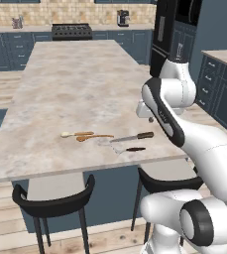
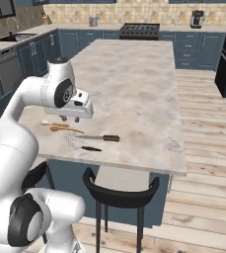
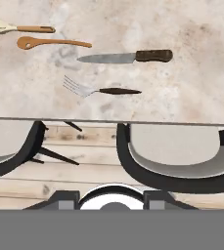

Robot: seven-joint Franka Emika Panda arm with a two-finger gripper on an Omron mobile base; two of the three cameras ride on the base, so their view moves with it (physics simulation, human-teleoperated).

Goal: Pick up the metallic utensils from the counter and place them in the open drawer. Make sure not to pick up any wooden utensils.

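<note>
The beige-grey marbled stone countertop (image 3: 182,58) runs off the hand view's top and both sides. Below its edge, two black-framed stools with grey seats (image 3: 174,161) are cut by the picture's borders. In the left base view, the thin silver fork with a dark handle (image 1: 129,149) is too small to show its tines.

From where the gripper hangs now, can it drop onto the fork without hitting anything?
Probably yes. The fork lies alone near the counter edge, apart from the knife, and nothing stands over it. The gripper hovers above the utensils.
</note>
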